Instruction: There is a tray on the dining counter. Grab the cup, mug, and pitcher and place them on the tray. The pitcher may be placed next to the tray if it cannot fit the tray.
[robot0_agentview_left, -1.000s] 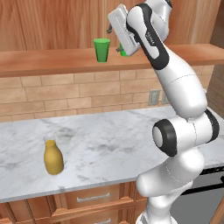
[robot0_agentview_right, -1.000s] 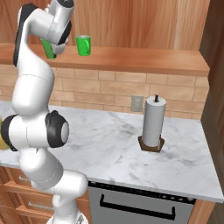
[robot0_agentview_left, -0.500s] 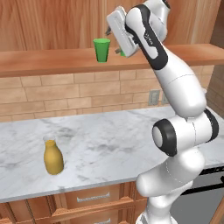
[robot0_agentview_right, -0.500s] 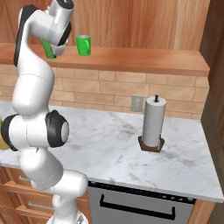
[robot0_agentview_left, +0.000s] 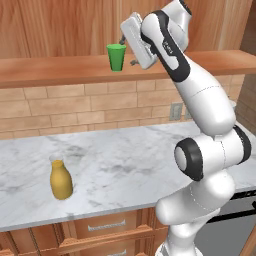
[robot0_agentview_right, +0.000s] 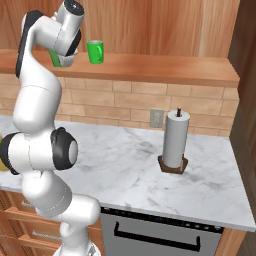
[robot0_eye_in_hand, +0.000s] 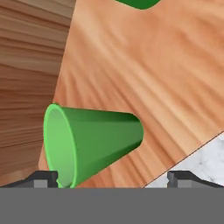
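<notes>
The green cup stands upright on a wooden shelf against the wood-panelled wall. My gripper is level with it, just to its right, jaws open on either side of the cup's side and not touching it. In the hand view the cup lies between the two fingertips, with the gripper open. The green mug with its handle stands on the same shelf just right of my hand. The yellow pitcher stands on the marble counter below. The tray and the dining counter are out of view.
A paper towel roll on a dark holder stands at the counter's right. A brick backsplash with an outlet runs under the shelf. Drawers and a dark appliance front sit below the counter.
My hand has crept slightly left toward the cup at shelf height. The jaws stay open; cup, mug and pitcher have not moved.
</notes>
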